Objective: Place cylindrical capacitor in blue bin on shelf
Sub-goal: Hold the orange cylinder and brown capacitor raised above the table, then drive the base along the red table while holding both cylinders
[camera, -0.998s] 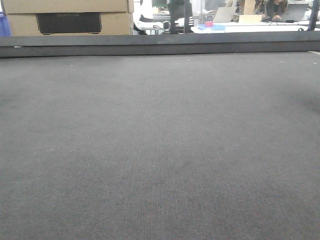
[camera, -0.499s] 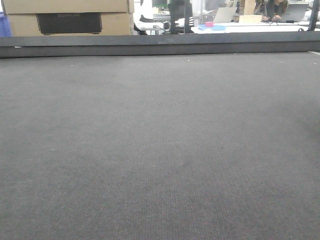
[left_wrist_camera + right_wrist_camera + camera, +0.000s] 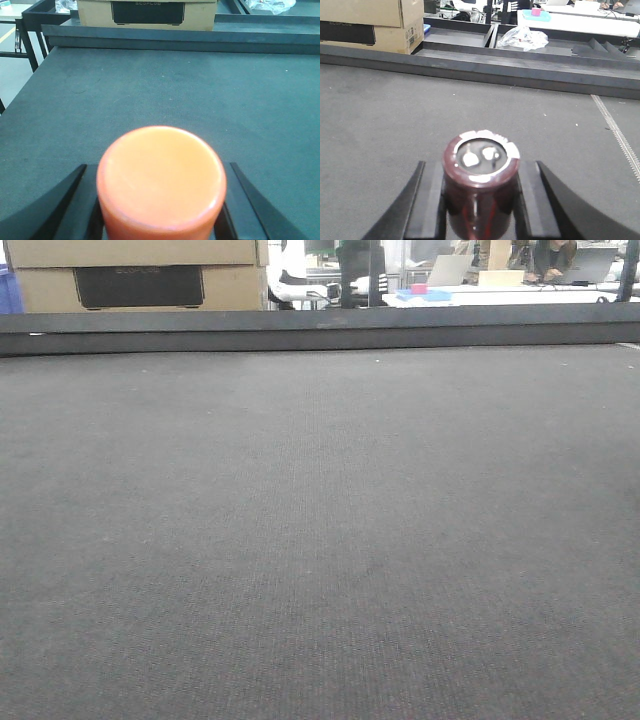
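Right gripper [image 3: 481, 212]: closed on the capacitor [image 3: 481, 185], one finger against each side.
Capacitor's place: low in the right wrist view, between those fingers. I cannot tell whether it rests on the mat [image 3: 380, 115] or hangs above it.
Axis: long axis roughly upright, crosswise to the fingers. The pale-rimmed terminal end points up.
Left gripper [image 3: 161, 205]: clamped on an orange cylinder [image 3: 161, 175], flat top up.
Far: ledge [image 3: 520, 65], then box [image 3: 370, 22]. A blue sliver [image 3: 8, 290] may be a bin, but too little shows.
Done: capacitor grasped.
Left: carry it to the shelf and release it into the bin; neither is plainly in view.
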Robot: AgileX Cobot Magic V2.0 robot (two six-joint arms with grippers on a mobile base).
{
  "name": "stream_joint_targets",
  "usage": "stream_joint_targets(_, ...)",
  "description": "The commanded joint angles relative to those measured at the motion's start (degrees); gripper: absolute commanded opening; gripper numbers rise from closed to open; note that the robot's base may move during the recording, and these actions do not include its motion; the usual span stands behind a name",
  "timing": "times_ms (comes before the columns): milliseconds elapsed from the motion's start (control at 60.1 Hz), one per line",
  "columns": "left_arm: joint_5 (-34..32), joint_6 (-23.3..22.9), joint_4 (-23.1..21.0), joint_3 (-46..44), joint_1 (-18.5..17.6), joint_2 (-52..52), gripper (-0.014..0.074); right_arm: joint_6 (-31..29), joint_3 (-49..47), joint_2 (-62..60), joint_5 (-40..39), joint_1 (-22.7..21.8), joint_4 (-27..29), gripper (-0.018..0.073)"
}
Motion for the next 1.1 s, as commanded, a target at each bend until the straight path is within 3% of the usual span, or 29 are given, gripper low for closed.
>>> stream_joint_targets(0, -1.78, -0.35, -0.17, 0.06, -0.41, -0.26, -0.0111, -0.02, 0.09, -0.25, -1.61, 0.07, -0.01, -0.0025)
stream_joint_targets(1081, -2.17, -0.35, -0.17, 0.06, -0.28, -0.26, -0.0111, -0.02, 0.09, -0.15, -1.72, 0.07, -0.01, -0.0025)
